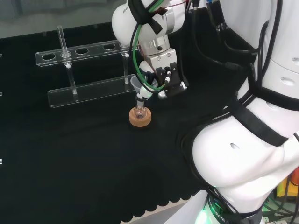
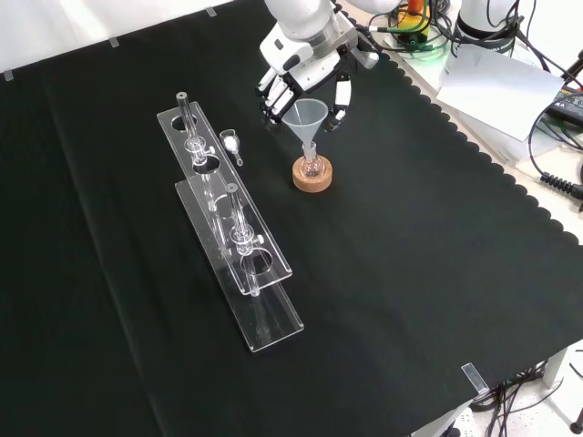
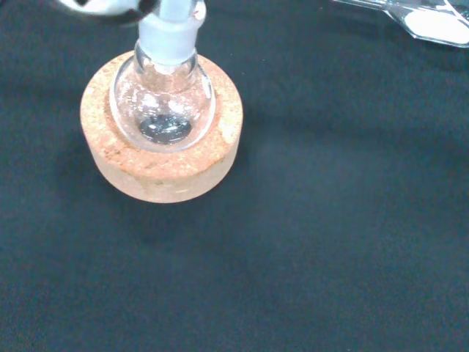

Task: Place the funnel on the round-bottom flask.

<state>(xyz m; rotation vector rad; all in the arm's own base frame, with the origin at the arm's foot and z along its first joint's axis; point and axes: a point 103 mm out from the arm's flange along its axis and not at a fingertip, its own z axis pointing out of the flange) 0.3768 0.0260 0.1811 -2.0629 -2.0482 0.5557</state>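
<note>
1. Nearest in the front view is the clear test-tube rack (image 2: pixel 239 244), running along the black cloth of the counter (image 2: pixel 410 273) with a few tubes upright in it. It stands well apart from the work.
2. Behind it sits the cork ring (image 2: pixel 312 177), and in it the round-bottom flask (image 3: pixel 163 103), upright, with something dark at its bottom.
3. The funnel (image 2: pixel 304 116) stands above the flask with its stem entering the neck; whether it is fully seated I cannot tell.
4. Farthest back, the hand (image 2: pixel 305 68) hangs just behind the funnel, fingers (image 2: pixel 273 91) curved on either side of the cone. They seem to be pinching or just touching its rim, but real contact is hard to confirm.
5. Risk: the flask merely rests in the ring, and the funnel makes it top-heavy. If the hand pulls away sideways, or a finger catches the rim, the funnel could tilt out, or the flask could tip off its stand.
</note>
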